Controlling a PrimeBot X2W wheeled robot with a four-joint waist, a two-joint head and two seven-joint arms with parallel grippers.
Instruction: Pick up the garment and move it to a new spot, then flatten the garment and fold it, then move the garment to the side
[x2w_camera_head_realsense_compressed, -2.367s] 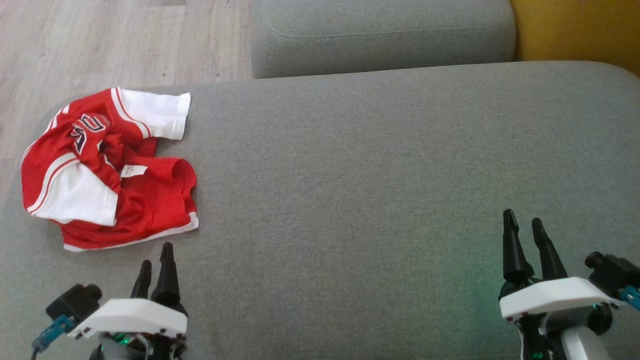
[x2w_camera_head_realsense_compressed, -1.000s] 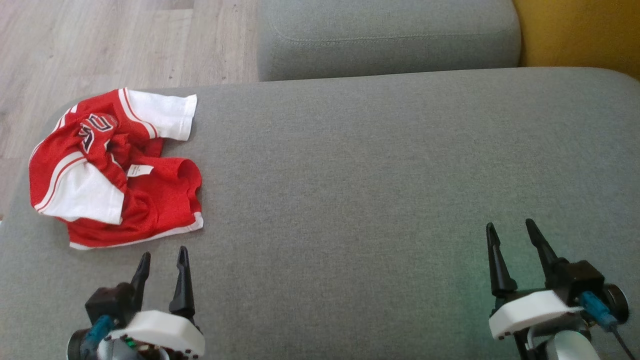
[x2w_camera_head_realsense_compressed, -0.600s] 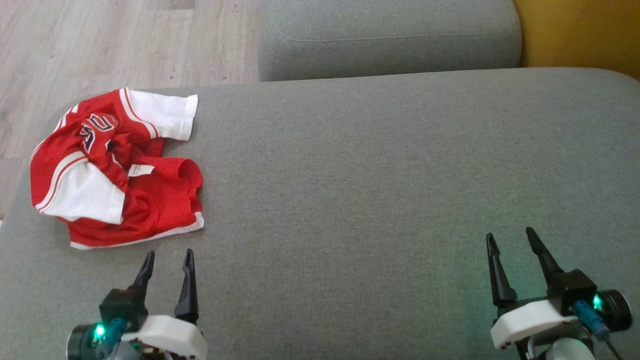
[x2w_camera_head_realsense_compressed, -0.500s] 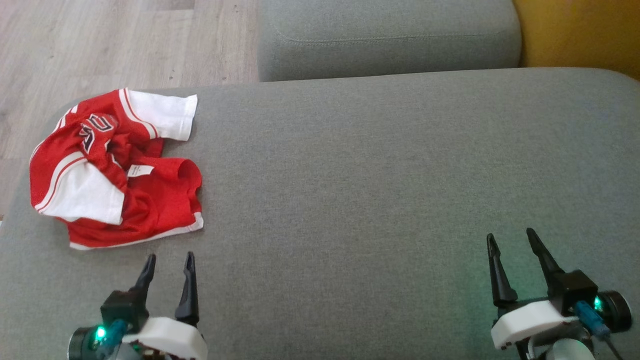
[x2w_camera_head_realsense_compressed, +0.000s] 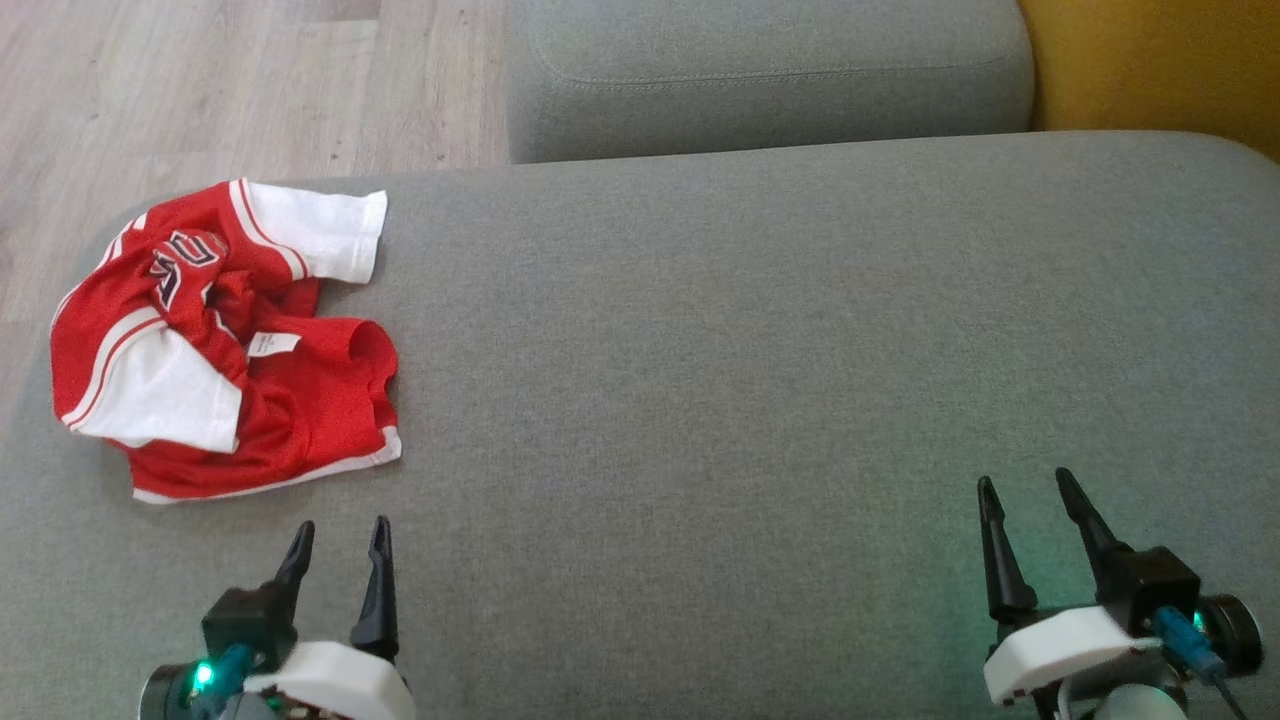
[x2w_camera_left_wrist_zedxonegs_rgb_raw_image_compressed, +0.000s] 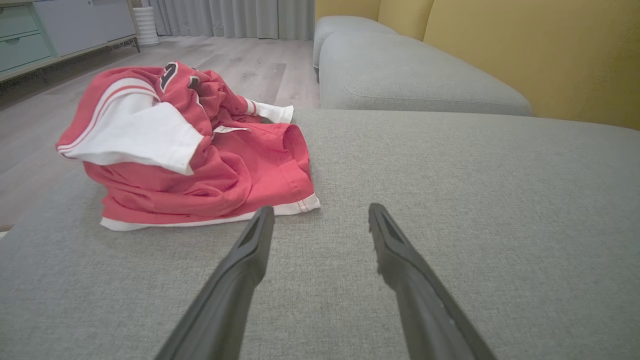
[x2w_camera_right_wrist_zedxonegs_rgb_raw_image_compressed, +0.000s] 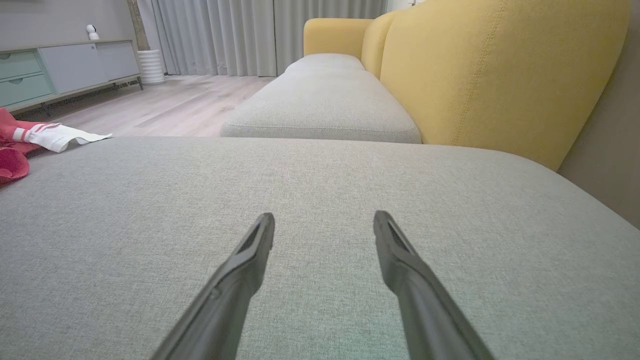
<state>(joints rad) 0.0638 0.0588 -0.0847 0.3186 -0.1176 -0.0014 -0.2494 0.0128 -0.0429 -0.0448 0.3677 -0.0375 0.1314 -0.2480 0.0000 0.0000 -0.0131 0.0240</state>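
The garment (x2w_camera_head_realsense_compressed: 215, 345) is a red jersey with white sleeves and white trim, lying crumpled at the far left of the grey sofa cushion (x2w_camera_head_realsense_compressed: 750, 350). The left wrist view shows the garment (x2w_camera_left_wrist_zedxonegs_rgb_raw_image_compressed: 185, 150) bunched just ahead and left of my fingertips. My left gripper (x2w_camera_head_realsense_compressed: 340, 530) (x2w_camera_left_wrist_zedxonegs_rgb_raw_image_compressed: 320, 212) is open and empty, hovering a short way below the garment's hem. Far to the right, my right gripper (x2w_camera_head_realsense_compressed: 1025, 485) (x2w_camera_right_wrist_zedxonegs_rgb_raw_image_compressed: 324, 217) is open over bare cushion with nothing between its fingers. A strip of the garment (x2w_camera_right_wrist_zedxonegs_rgb_raw_image_compressed: 30, 137) shows at the left edge of the right wrist view.
A second grey cushion (x2w_camera_head_realsense_compressed: 770, 75) adjoins at the back, with the yellow backrest (x2w_camera_head_realsense_compressed: 1160, 65) to the right. Wooden floor (x2w_camera_head_realsense_compressed: 200, 90) lies beyond the cushion's left edge, close to the garment. A low cabinet (x2w_camera_right_wrist_zedxonegs_rgb_raw_image_compressed: 55, 70) and curtains (x2w_camera_right_wrist_zedxonegs_rgb_raw_image_compressed: 225, 35) stand farther off.
Both grippers have drawn back toward the bottom of the head view and rolled so their fingers stand side by side. The garment has not moved; the camera shifted slightly.
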